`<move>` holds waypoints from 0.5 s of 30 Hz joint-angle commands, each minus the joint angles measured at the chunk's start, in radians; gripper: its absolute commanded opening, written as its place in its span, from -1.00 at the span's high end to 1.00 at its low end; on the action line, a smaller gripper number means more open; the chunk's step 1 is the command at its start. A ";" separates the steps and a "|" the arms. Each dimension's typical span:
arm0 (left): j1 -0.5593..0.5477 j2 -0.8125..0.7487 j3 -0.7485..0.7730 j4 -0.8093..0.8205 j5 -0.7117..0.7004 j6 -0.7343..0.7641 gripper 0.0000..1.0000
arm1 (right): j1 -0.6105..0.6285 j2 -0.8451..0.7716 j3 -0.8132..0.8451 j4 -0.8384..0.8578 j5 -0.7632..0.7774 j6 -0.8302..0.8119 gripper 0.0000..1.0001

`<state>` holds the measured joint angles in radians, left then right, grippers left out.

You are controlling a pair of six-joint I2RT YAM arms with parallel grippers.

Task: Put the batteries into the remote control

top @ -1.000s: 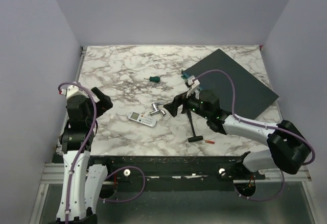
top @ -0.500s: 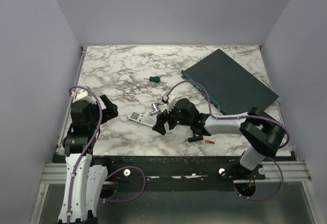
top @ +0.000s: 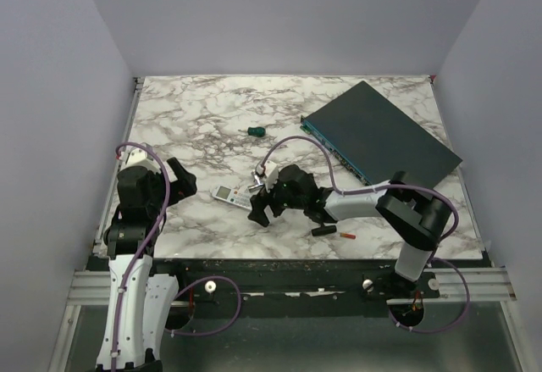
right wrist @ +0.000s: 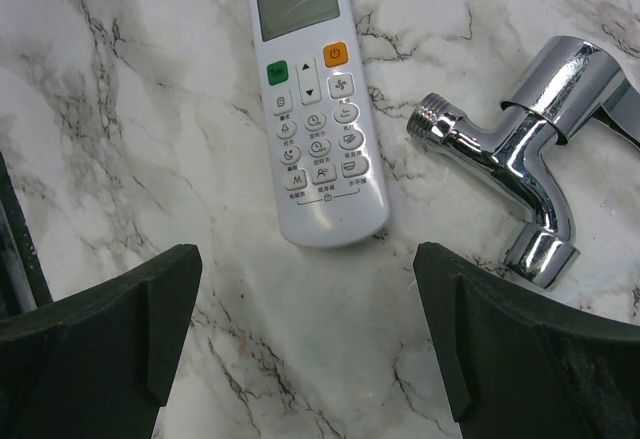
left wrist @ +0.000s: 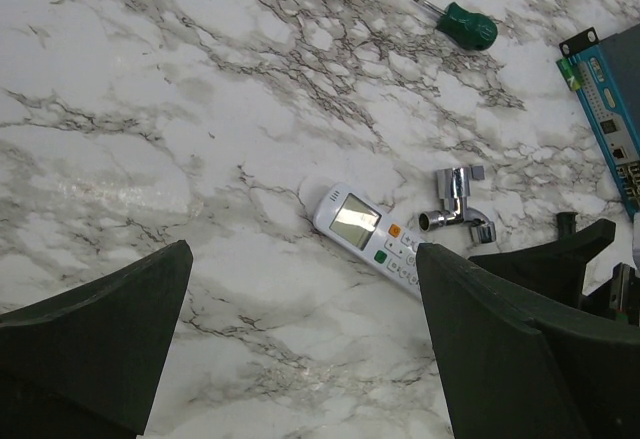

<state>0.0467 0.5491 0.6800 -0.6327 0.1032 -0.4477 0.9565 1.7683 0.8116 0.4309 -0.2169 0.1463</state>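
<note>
The white remote control (top: pixel 227 194) (right wrist: pixel 315 99) (left wrist: pixel 368 232) lies face up on the marble, screen and buttons showing. My right gripper (top: pixel 259 211) (right wrist: pixel 305 259) hovers open just past its button end, nothing between the fingers. My left gripper (top: pixel 183 179) (left wrist: pixel 302 259) stands open to the remote's left, apart from it. One battery (top: pixel 346 235), a tiny orange-red cylinder, lies near the table's front edge, just in front of the right forearm.
A chrome tap fitting (right wrist: pixel 525 144) (left wrist: pixel 455 202) lies right beside the remote. A green-handled screwdriver (top: pixel 255 131) (left wrist: pixel 465 25) sits farther back. A large dark teal box (top: pixel 381 141) fills the back right. A black tool (top: pixel 323 230) pokes out under the right arm.
My right arm has swung left and down from the teal box to just over the remote's near end. The left gripper has dropped a little and turned toward the remote.
</note>
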 commanded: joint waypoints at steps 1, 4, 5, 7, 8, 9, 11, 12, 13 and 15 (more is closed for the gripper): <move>0.009 -0.002 -0.002 0.001 0.013 0.014 -0.97 | 0.007 0.050 0.049 -0.019 0.021 -0.070 -0.93; 0.009 -0.009 -0.002 0.001 0.007 0.014 -0.97 | 0.009 0.075 0.073 -0.040 0.032 -0.091 -0.93; 0.009 -0.009 -0.002 0.001 0.007 0.014 -0.97 | 0.010 0.082 0.078 -0.043 0.048 -0.097 -0.92; 0.009 -0.013 -0.003 0.001 0.009 0.015 -0.97 | 0.011 0.092 0.088 -0.051 0.079 -0.113 -0.92; 0.009 -0.014 -0.003 0.001 0.008 0.015 -0.97 | 0.013 0.097 0.091 -0.055 0.091 -0.123 -0.91; 0.009 -0.017 -0.003 0.002 0.009 0.015 -0.97 | 0.013 0.102 0.094 -0.063 0.101 -0.135 -0.91; 0.009 -0.021 -0.003 0.001 0.009 0.015 -0.97 | 0.017 0.110 0.103 -0.075 0.105 -0.163 -0.91; 0.008 -0.022 -0.003 0.001 0.009 0.016 -0.97 | 0.020 0.116 0.107 -0.082 0.106 -0.177 -0.91; 0.008 -0.023 -0.003 0.001 0.009 0.017 -0.97 | 0.025 0.122 0.112 -0.088 0.109 -0.190 -0.91; 0.008 -0.026 -0.005 0.003 0.011 0.017 -0.97 | 0.035 0.133 0.125 -0.102 0.120 -0.209 -0.90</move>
<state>0.0505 0.5385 0.6796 -0.6327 0.1028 -0.4446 0.9653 1.8633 0.9001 0.3824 -0.1421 0.0097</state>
